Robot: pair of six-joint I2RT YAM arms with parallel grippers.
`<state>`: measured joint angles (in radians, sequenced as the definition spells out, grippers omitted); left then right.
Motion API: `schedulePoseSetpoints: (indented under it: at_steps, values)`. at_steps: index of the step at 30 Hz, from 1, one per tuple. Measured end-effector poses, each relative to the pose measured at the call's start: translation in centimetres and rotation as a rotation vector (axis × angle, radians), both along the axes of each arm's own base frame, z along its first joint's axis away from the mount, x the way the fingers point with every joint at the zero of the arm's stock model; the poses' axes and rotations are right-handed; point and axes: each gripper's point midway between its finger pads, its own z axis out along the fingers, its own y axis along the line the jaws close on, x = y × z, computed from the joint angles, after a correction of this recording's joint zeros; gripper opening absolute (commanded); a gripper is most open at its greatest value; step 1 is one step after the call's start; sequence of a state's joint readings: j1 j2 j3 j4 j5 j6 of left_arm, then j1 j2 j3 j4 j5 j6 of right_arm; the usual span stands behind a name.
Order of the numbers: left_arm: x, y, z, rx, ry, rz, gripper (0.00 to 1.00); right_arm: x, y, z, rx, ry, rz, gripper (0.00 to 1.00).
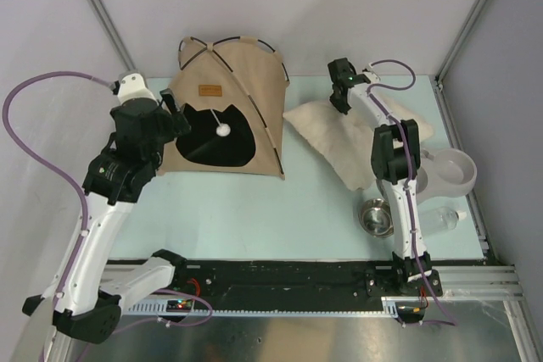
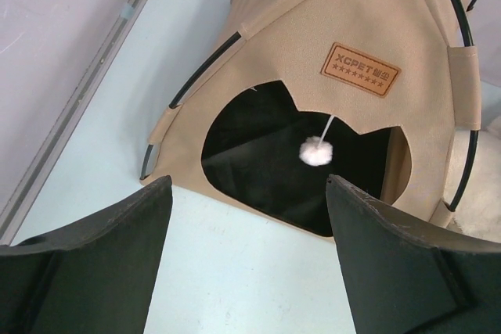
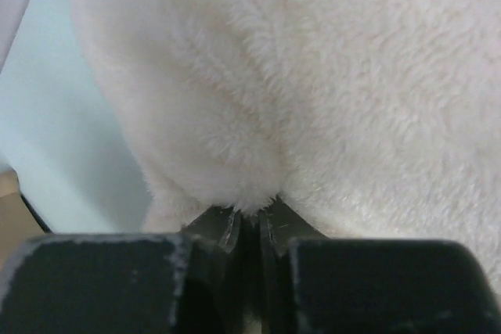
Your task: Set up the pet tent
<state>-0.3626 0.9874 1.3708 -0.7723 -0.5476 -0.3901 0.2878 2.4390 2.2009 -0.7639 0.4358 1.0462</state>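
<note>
Left tool [image 2: 249, 187] spread, empty, facing tent [image 2: 360, 21] doorway [image 2: 274, 162] from just in front. Tent stands erect at surface's [image 1: 254, 209] far left. Pillow [image 1: 327, 137] beside it, rightward; right tool [image 3: 249, 223] pinches pillow's far edge, tent lying to its left.

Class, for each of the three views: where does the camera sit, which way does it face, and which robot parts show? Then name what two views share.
Top external: above and behind the bases, looking down on the table; both arms show.
Left wrist: on the left arm, facing the pet tent doorway; the open left jaws frame the bottom.
Right wrist: on the right arm, close against the pillow; the right jaws pinch its fur.
Shared: top and left wrist both show the tent's pom-pom.
</note>
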Motion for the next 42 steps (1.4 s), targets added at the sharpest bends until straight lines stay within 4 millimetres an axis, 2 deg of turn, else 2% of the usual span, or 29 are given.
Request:
schedulePoseSetpoints:
  at_steps: [6, 10, 12, 14, 15, 16, 18, 20, 23, 26, 30, 34, 39, 42]
  values:
    - [-0.5, 0.2, 0.6, -0.008, -0.021, 0.0, 0.83, 0.8, -0.2, 0.6, -0.031, -0.032, 0.034, 0.0]
    - [-1.1, 0.3, 1.2, -0.021, -0.045, -0.009, 0.83, 1.4, 0.0, 2.9, -0.088, -0.095, 0.106, 0.0]
    - [-1.5, 0.1, 1.5, -0.033, -0.057, -0.028, 0.83, 1.8, 0.2, 5.4, -0.115, -0.15, 0.156, 0.0]
    - [-1.9, -0.2, 1.7, -0.044, -0.066, -0.049, 0.83, 2.1, 0.3, 8.9, -0.137, -0.227, 0.199, 0.0]
    - [-2.1, -0.3, 1.6, -0.05, -0.069, -0.059, 0.83, 2.1, 0.3, 11.9, -0.15, -0.29, 0.227, 0.0]
    - [-2.3, -0.4, 1.5, -0.053, -0.07, -0.068, 0.83, 2.0, 0.3, 12.9, -0.152, -0.308, 0.233, 0.0]
    - [-2.7, -0.5, 1.2, -0.06, -0.072, -0.084, 0.83, 1.1, 0.3, 17.9, -0.167, -0.408, 0.267, 0.0]
    - [-3.1, -0.6, 1.0, -0.067, -0.073, -0.098, 0.83, -0.5, 0.0, 22.5, -0.173, -0.496, 0.285, 0.0]
    - [-3.6, -0.8, 0.8, -0.074, -0.077, -0.114, 0.83, -4.0, -0.5, 29.6, -0.168, -0.642, 0.305, 0.0]
    - [-4.0, -0.9, 1.0, -0.083, -0.086, -0.133, 0.84, -7.8, -0.7, 35.7, -0.14, -0.788, 0.332, 0.0]
    - [-4.8, -1.1, 1.5, -0.096, -0.112, -0.158, 0.84, -12.6, -0.3, 41.4, -0.093, -0.932, 0.41, 0.0]
    - [-5.6, -1.2, 1.6, -0.103, -0.128, -0.183, 0.84, -17.1, 0.8, 44.7, -0.044, -1.02, 0.526, 0.0]
    - [-6.6, -1.3, 1.9, -0.11, -0.152, -0.212, 0.85, -22.7, 3.6, 46.0, 0.044, -1.074, 0.721, 0.0]
    - [-6.8, -1.2, 2.1, -0.106, -0.159, -0.217, 0.85, -26.9, 5.9, 46.6, 0.112, -1.104, 0.869, 0.0]
